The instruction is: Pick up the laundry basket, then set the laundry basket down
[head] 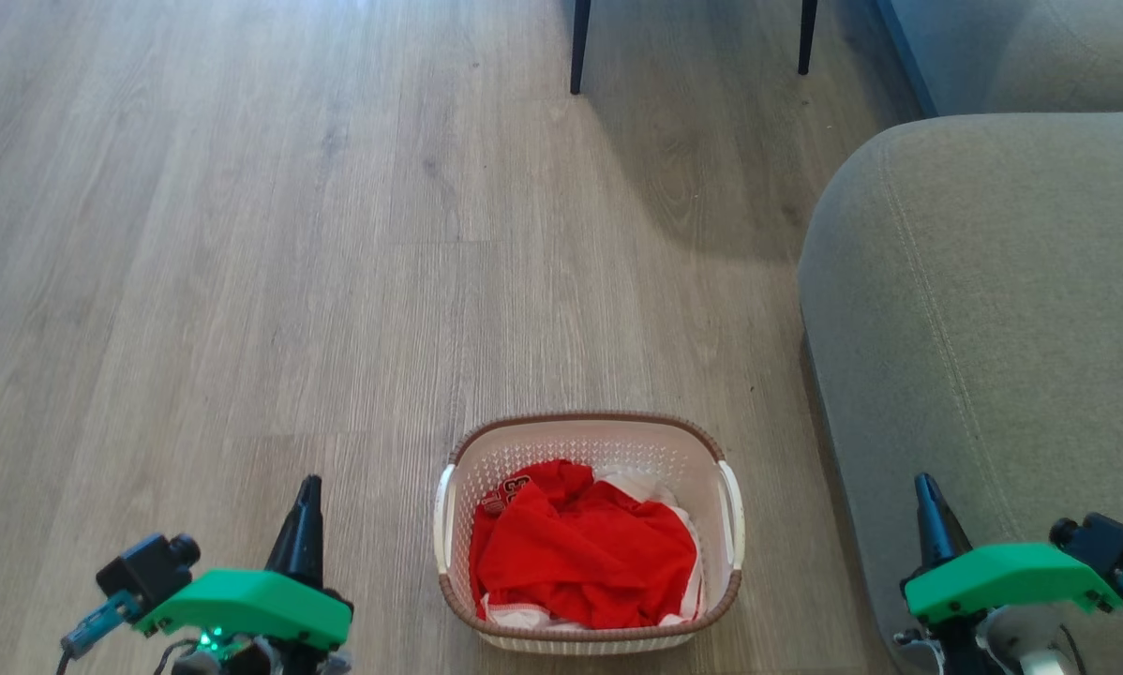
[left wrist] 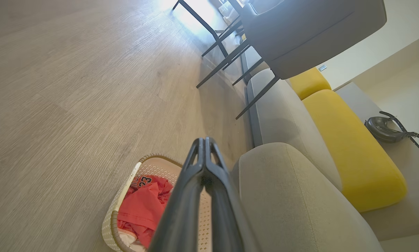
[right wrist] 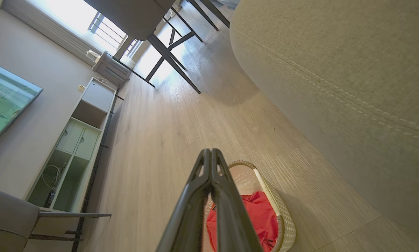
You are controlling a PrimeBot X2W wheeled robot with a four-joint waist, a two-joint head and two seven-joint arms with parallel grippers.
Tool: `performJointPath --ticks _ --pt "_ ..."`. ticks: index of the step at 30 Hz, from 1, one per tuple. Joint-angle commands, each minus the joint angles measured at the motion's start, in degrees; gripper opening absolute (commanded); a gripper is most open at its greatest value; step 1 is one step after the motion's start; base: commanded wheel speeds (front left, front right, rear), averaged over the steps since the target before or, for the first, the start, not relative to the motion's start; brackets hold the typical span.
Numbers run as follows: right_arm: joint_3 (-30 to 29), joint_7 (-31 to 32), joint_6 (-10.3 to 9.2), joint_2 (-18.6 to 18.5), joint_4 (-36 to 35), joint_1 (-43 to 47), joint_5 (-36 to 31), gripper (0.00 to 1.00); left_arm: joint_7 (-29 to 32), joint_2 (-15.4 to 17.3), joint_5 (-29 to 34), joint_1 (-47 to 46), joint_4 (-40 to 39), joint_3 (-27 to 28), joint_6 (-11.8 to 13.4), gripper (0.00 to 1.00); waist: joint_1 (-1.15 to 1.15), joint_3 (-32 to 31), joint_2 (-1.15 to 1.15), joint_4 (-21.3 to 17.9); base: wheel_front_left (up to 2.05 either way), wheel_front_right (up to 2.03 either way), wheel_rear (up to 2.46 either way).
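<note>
1. While the laundry basket (head: 599, 448) stands on the floor (head: 243, 234) just beside the sofa (head: 983, 309), neither arm touches it.
2. Over the sofa's edge hangs the right gripper (head: 927, 492). The left gripper (head: 306, 497) is on the side of the basket away from the sofa. Each has its fingers pressed together on nothing.
3. Thin perforated plastic and a small heap of red-and-white clothes (head: 580, 553) lying below the rim suggest a light load. The walls would likely flex if squeezed.
4. Best hold, I judge: the left handle (head: 443, 516) and the right handle (head: 732, 511), one gripper each, so it lifts level.
5. Smooth plastic may slip between slim fingers, and a one-sided lift would probably tip it.
</note>
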Motion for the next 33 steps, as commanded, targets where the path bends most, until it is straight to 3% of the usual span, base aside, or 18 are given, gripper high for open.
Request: performJointPath --ticks 1,33 --pt "-0.1 0.4 0.19 -1.1 -1.6 -3.0 1.9 0.00 0.5 0.9 -2.0 -3.5 -1.3 1.8 -0.4 0.00 0.00 0.0 0.00 -0.1 0.00 0.00 0.00" --pt "-2.8 5.4 0.29 -1.3 -1.3 -5.0 20.1 0.00 5.6 0.9 -21.3 -6.1 -0.1 6.8 -2.3 0.00 0.00 0.5 0.00 -1.4 0.00 0.00 0.00"
